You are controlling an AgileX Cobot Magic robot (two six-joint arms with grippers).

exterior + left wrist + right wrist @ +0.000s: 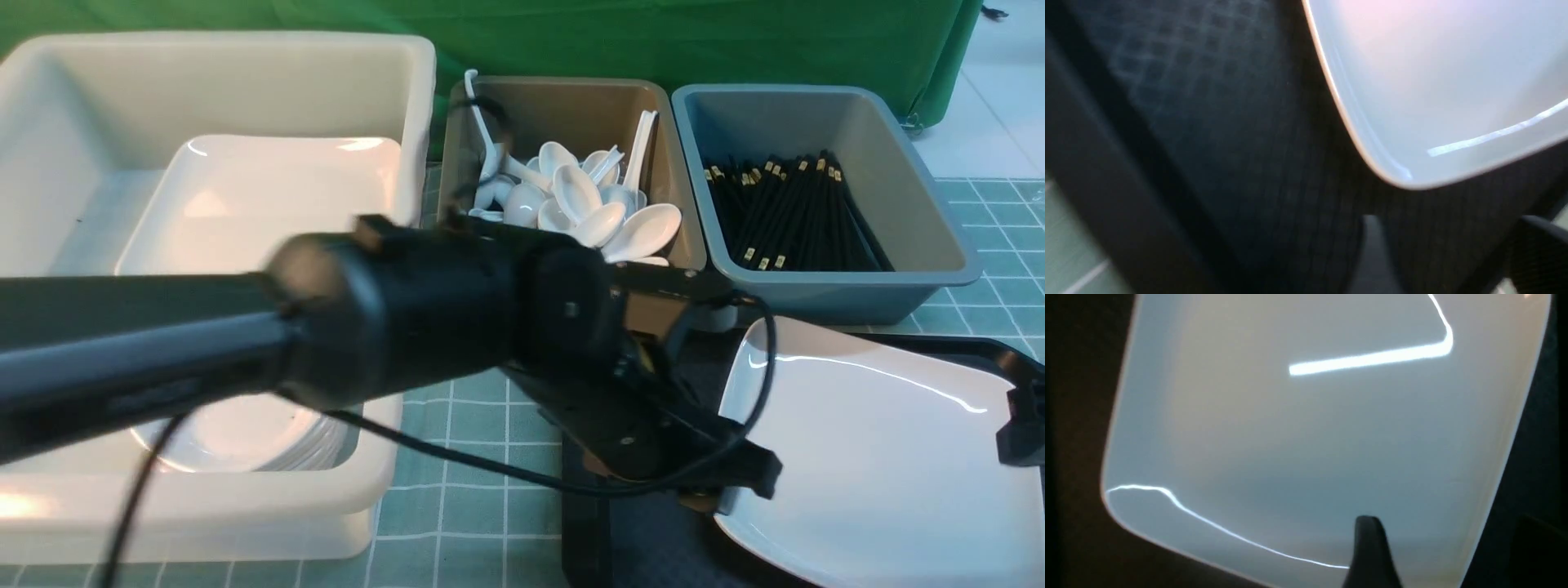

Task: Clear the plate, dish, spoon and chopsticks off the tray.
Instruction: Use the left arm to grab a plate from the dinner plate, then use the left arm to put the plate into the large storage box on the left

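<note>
The plate [873, 457] is large, white and square, and lies on the black tray [629, 547] at the right. My left gripper [735, 490] is low over the tray at the plate's left edge. In the left wrist view it [1449, 253] is open and empty, with a plate corner [1433, 81] just ahead over the textured tray [1208, 122]. My right gripper [1020, 425] is at the plate's right edge. In the right wrist view it [1449, 547] is open, one finger [1367, 547] over the plate [1310, 437], the other beyond the rim. No dish, spoon or chopsticks show on the tray.
A big cream bin [392, 482] at the left holds white plates. A brown bin [571, 86] holds several white spoons. A grey bin [939, 269] holds several black chopsticks. My left arm [245, 343] crosses the view over a green checked cloth [473, 425].
</note>
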